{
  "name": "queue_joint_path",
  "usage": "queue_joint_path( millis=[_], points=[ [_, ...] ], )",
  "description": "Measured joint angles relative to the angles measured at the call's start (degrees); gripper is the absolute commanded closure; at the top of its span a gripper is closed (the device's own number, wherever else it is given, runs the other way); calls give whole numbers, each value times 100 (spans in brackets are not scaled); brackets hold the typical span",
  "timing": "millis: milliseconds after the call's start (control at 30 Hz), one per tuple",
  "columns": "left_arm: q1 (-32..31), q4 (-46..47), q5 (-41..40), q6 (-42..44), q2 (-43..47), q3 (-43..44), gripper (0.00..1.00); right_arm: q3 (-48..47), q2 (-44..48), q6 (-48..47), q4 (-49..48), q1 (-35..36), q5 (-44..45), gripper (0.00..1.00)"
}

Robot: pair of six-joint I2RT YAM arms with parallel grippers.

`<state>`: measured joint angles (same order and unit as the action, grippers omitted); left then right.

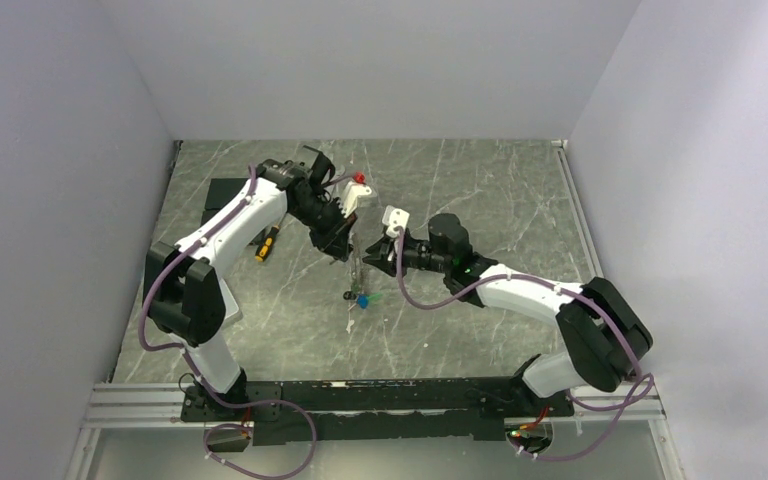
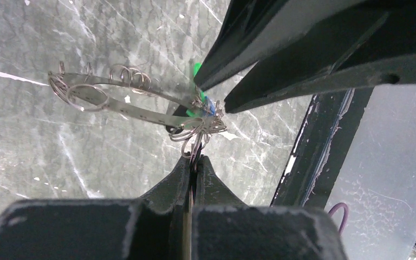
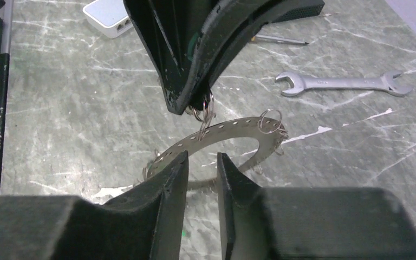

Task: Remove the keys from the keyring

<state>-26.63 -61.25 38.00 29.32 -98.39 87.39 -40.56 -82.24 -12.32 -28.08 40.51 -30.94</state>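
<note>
The keyring (image 3: 233, 130) is a flat grey metal hoop with punched holes and small split rings along its rim. My left gripper (image 2: 195, 157) is shut on one of those small rings and holds the hoop off the table. In the top view the hoop (image 1: 353, 266) hangs below the left gripper (image 1: 347, 250). The keys (image 1: 362, 299) dangle at its lower end, and their green and blue heads (image 2: 207, 105) show in the left wrist view. My right gripper (image 3: 201, 162) is open by a narrow gap, right against the hoop. I cannot tell whether the band runs between its fingertips.
A silver wrench (image 3: 338, 82) lies on the marble table beyond the hoop. A white box (image 3: 108, 16) and a thin pen-like tool (image 3: 279, 39) lie behind it. An orange-and-black screwdriver (image 1: 267, 243) and a black box (image 1: 222, 192) are at the left.
</note>
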Motion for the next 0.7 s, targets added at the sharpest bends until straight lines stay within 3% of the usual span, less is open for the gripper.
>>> queue_joint_path(
  millis=[133,400,700],
  points=[
    [-4,-52,-59,68,0,72,100,-74,170,129,282,-236,-243,61],
    [-15,-166,-203,435,0,114,100,-452,654,232,1019,-817,-916,61],
    [-221,-529,-544,1209,7,601,100,-507,916,708,1189,-1665,-1473,60]
  ],
)
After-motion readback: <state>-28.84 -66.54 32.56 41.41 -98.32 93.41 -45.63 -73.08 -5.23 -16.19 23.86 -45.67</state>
